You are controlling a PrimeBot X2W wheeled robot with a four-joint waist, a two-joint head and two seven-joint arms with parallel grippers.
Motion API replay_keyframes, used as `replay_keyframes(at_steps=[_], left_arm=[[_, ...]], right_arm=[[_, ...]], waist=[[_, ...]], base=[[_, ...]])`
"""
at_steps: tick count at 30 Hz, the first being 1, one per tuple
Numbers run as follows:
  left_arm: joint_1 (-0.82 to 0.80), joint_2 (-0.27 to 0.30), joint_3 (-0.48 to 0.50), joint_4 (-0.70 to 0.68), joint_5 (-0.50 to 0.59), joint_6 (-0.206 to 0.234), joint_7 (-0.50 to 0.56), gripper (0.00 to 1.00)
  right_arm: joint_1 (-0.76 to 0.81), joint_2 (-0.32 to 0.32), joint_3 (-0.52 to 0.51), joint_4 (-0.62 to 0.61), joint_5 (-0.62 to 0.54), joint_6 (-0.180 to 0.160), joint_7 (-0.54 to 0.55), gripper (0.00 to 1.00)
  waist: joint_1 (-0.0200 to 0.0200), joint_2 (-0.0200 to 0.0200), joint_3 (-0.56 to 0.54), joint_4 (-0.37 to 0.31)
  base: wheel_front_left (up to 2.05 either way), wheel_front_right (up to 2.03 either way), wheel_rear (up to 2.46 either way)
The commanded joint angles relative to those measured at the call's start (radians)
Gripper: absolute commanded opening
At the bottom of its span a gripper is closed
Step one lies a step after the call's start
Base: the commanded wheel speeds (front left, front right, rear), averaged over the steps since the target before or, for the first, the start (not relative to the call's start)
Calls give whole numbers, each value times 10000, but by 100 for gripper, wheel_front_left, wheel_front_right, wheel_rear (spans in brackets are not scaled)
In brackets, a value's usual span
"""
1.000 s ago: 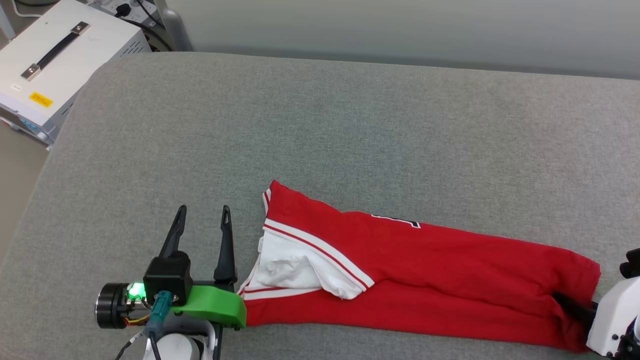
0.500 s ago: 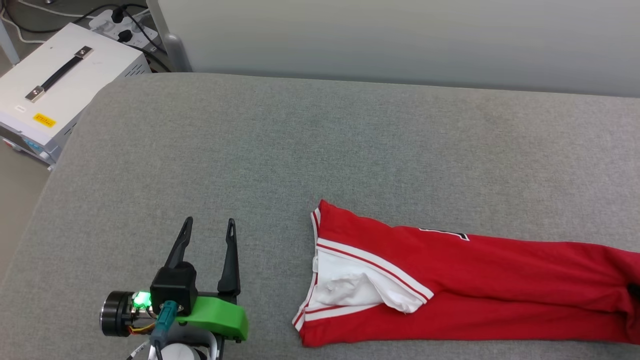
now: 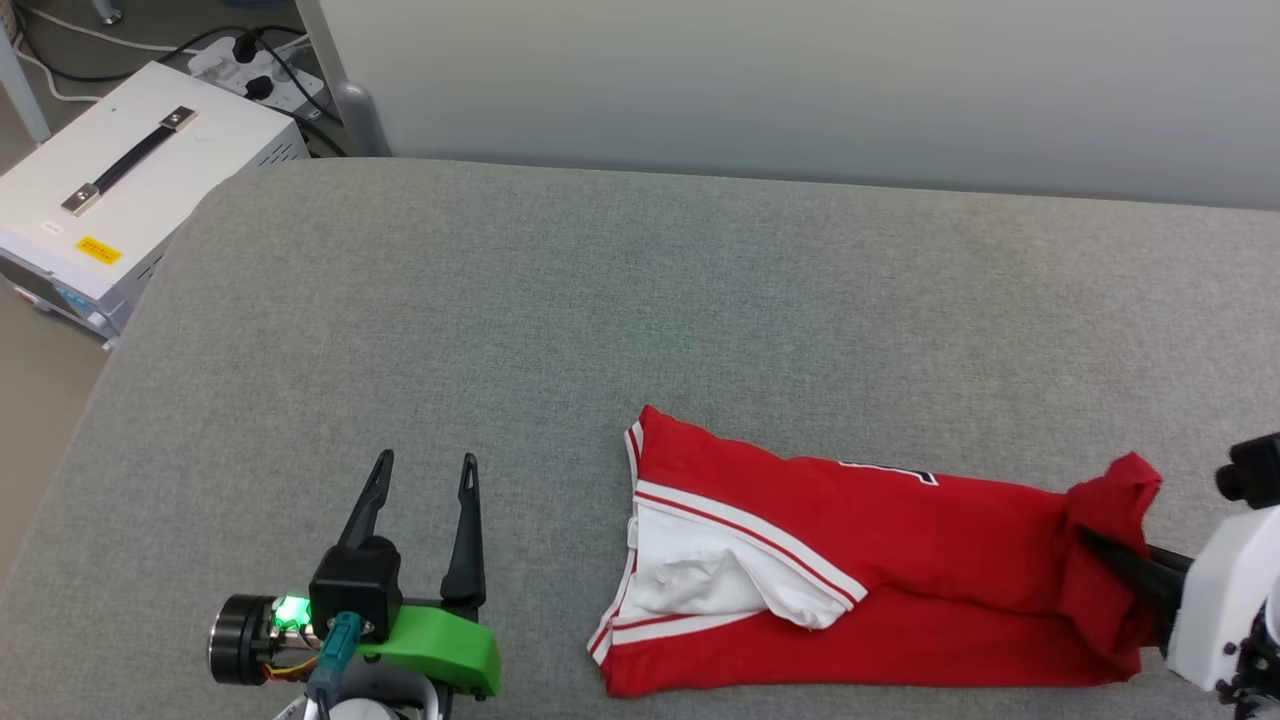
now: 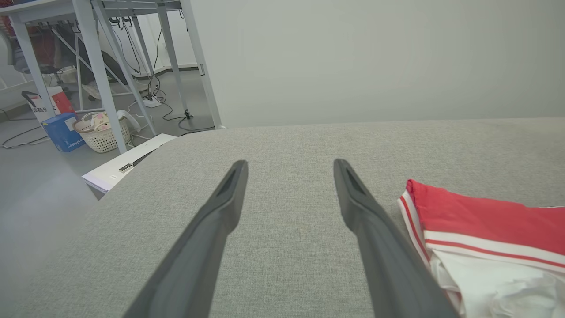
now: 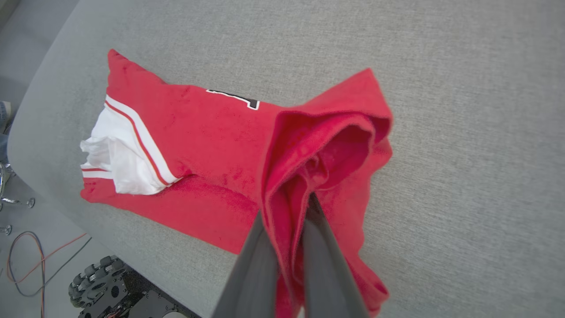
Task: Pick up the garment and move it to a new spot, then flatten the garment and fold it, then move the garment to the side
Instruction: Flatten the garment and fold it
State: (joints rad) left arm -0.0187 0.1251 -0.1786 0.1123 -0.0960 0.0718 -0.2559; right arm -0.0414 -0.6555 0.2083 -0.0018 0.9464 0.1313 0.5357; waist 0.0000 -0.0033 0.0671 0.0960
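Red jersey garment (image 3: 900, 540), folded into long strip, lies along near edge of grey padded surface (image 3: 600, 300), toward its right end. White sleeve (image 3: 700, 570) with red-striped trim on top at strip's left end. Scrap of black lettering (image 3: 890, 470) shows on far side. Strip's right end bunched, raised off surface, pinched in my right claw (image 5: 289, 207), which is clenched on red cloth. My left claw (image 3: 427, 462) spread wide, grasping nothing, above same near edge, apart from garment's left end. White box (image 3: 130, 190) with black handle beyond far left corner.
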Motion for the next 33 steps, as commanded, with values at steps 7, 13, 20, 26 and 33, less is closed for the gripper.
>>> replay_keyframes(at_steps=[7, 13, 20, 26, 33], left_arm=[[-105, -219, 103, 24, 196, -242, -59, 100], [-393, -352, 112, 73, 296, -349, -59, 100], [-676, -480, 79, 134, 375, -444, -59, 100], [-833, -569, 52, 183, 402, -482, -59, 100], [-1021, -662, 2, 240, 403, -477, -59, 100]], right_arm=[[-1427, 648, 1520, -1102, -926, -6, 699, 0], [-3037, 1266, 3329, -772, -1430, -6, 626, 0], [-4747, 2064, 5460, 361, -1837, -6, 209, 0], [-5577, 2683, 6731, 1936, -1946, -6, -355, 0], [-5841, 3511, 7709, 4494, -1994, -6, -1333, 0]], waist=[[0, 33, 374, 130], [0, 33, 698, 247], [0, 33, 1055, 412], [0, 33, 1308, 543], [0, 33, 1546, 627]], base=[[0, 0, 0], [0, 0, 0], [0, 0, 0], [0, 0, 0], [0, 0, 0]])
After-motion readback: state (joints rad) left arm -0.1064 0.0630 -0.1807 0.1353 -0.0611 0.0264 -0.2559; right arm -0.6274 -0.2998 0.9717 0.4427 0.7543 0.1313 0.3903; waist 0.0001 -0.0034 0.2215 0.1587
